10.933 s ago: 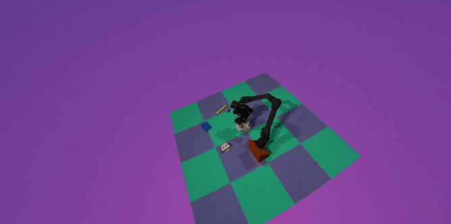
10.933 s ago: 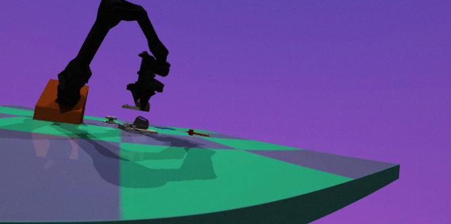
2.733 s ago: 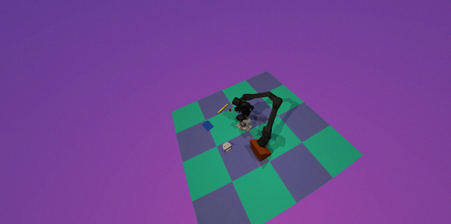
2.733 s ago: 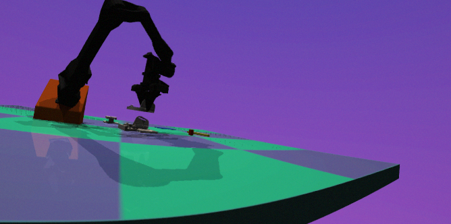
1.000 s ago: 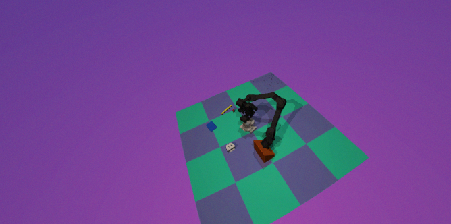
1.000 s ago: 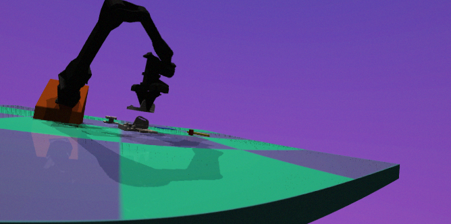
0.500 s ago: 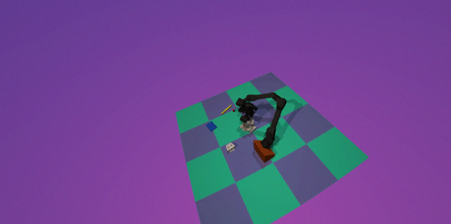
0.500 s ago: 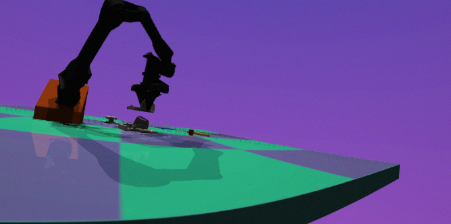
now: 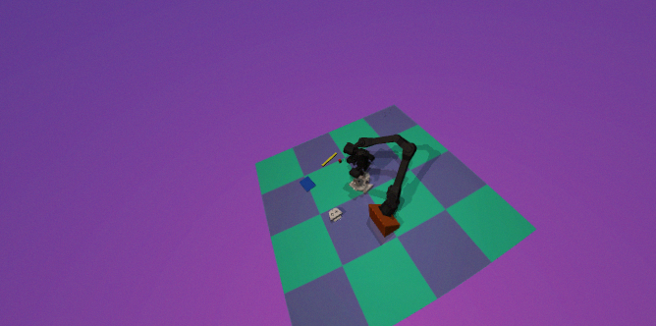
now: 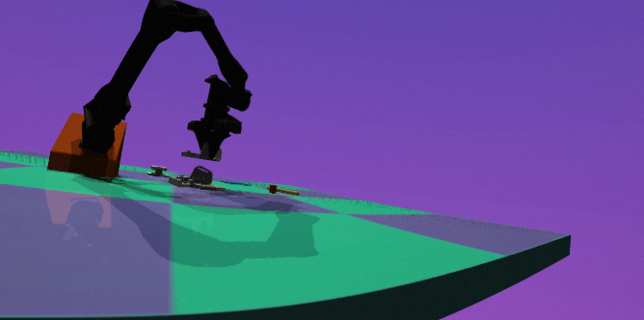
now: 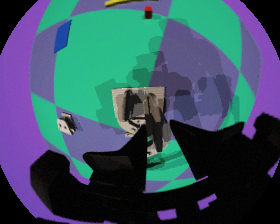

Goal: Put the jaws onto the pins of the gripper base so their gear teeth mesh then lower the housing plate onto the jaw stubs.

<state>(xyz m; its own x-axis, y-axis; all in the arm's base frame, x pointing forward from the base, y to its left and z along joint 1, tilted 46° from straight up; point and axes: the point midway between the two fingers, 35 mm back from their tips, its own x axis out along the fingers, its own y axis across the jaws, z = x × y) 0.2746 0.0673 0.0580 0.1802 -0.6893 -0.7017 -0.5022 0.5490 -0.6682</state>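
My gripper [image 10: 210, 156] [image 11: 157, 124] points down and is shut on a grey jaw [image 10: 192, 153] [image 11: 155, 117]. The held jaw hangs clear above the gripper base. The light gripper base [image 9: 360, 188] [image 10: 178, 180] [image 11: 119, 112] lies on the checkered surface under the gripper. The other jaw [image 10: 201, 175] is at the base, its pad standing up; whether it sits on its pin is too small to tell. The held jaw and fingers partly hide the base in the wrist view. The pale housing plate [image 9: 335, 214] [image 10: 157, 170] [image 11: 66, 124] lies apart from the base.
A blue square [image 9: 307, 184] [image 11: 62, 36], a yellow bar [image 9: 329, 159] [image 10: 288, 192] and a small red cube [image 9: 340, 160] [image 10: 273, 189] [image 11: 148, 12] lie beyond the base. The arm stands on an orange block [image 9: 382, 220] [image 10: 65, 151].
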